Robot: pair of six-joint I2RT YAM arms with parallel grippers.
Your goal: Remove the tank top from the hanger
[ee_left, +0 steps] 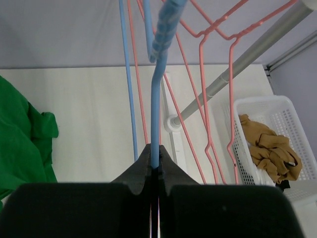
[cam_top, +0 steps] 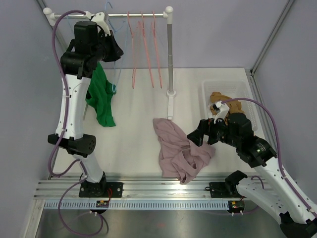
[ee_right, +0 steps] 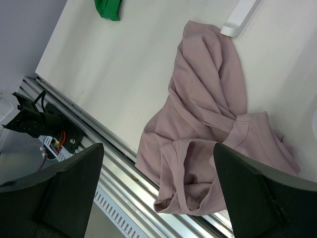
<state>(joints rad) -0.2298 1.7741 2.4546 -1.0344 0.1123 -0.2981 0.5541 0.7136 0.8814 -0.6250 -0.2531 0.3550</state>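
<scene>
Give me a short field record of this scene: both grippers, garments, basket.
left gripper: shut on blue hanger wire
right gripper: open, above pink garment
green tank top: hanging below the rail, left end
pink garment: crumpled on table, near front edge
basket: far right, holds brown garment
pink hangers: on the rail, bare

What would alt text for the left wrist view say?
The left gripper is shut on a blue hanger that rises up the middle. Pink hangers and a grey rail cross the upper right; a green top fills the left edge, and a basket with brown cloth sits right.
</scene>
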